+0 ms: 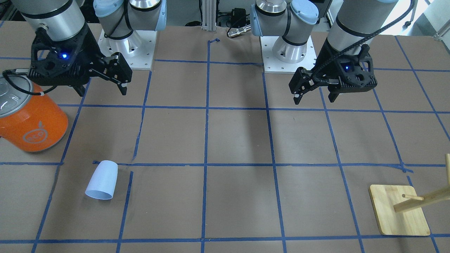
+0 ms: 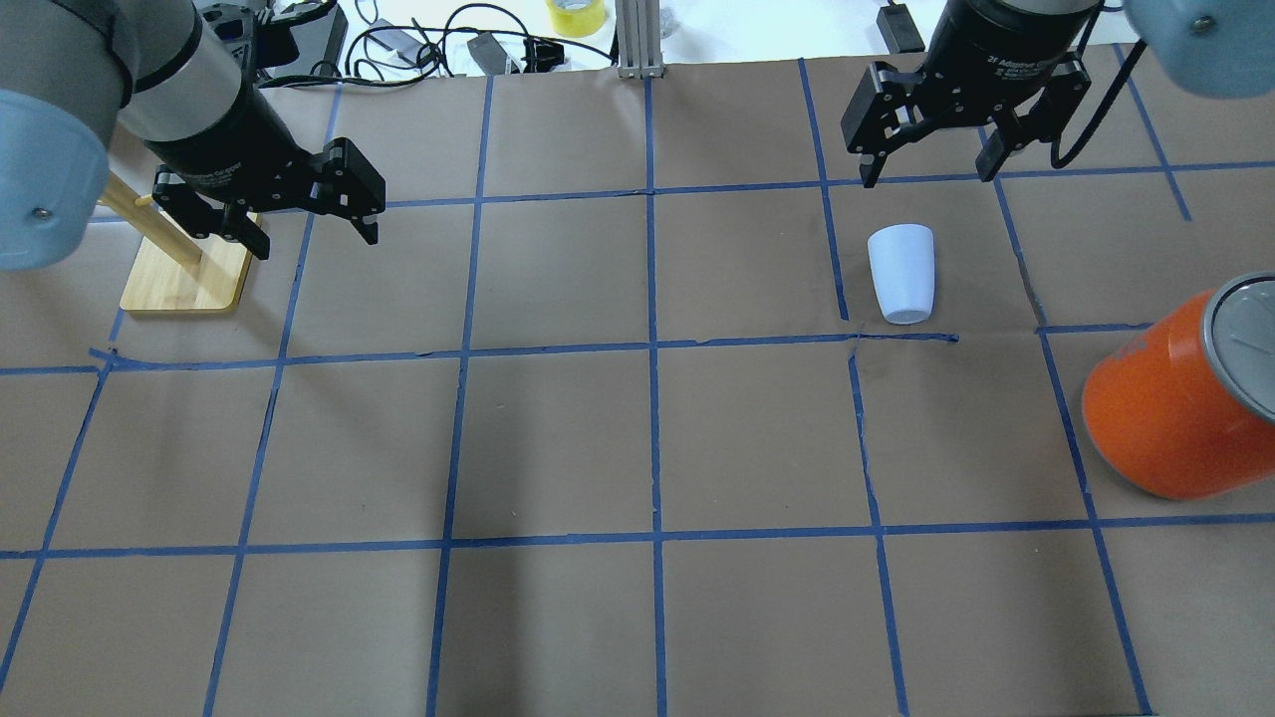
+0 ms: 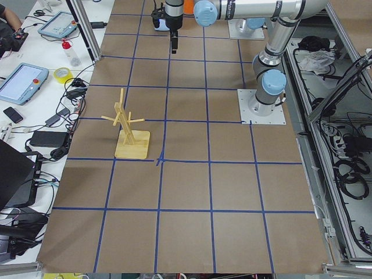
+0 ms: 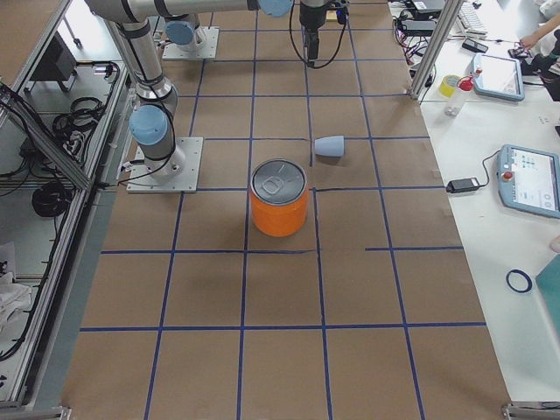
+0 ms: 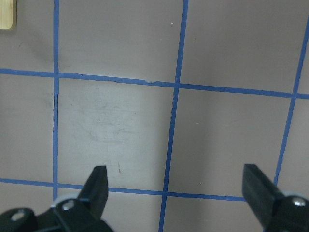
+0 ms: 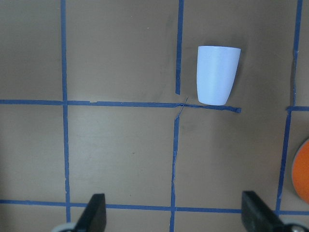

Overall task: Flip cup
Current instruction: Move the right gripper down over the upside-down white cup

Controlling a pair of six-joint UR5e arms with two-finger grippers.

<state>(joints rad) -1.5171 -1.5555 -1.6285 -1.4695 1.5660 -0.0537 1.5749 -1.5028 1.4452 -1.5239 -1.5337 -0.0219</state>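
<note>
Lying on its side, the cup [image 2: 901, 274] could roll or squirt away if you close off-centre on its smooth taper. Seen from overhead, the can [image 2: 1155, 418] at its 4 o'clock crowds any wide swing. Your right gripper [image 2: 926, 177] hangs at the cup's 12 o'clock, spread wide, empty, touching nothing. Left gripper [image 2: 317, 243]: likewise wide, empty, well apart.

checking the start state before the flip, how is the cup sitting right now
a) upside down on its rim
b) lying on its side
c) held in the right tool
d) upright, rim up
B: the cup lies on its side on the table, its wider rim pointing away from the robot, while the right tool is open and clear of it.
</note>
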